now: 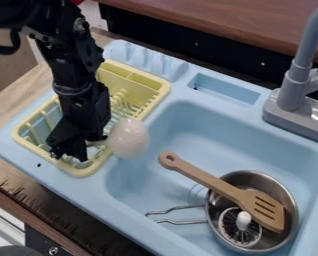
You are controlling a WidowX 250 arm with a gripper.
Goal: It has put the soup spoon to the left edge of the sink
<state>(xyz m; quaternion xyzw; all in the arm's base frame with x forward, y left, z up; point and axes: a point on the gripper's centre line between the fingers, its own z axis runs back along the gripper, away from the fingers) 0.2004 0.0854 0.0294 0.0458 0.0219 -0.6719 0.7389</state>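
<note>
Steel pan (252,180) lies nearest in the sink (208,127), while over the yellow rack (85,171) the gripper (71,152) has its jaws closed on the soup spoon (128,138) by its handle, bowl at the right edge, presumably for setting down there.

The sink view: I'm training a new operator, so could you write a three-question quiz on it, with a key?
1. Multiple choice. Which thing is at the gripper?
A) the faucet
B) the white-bowled spoon
C) a mug

2. True or false: the handle of the slotted spatula juts out past the rim of the metal pot.

3. Fill in one colour: the dish rack beside the basin is ____.

Key: 1 B; 2 true; 3 yellow.
</note>
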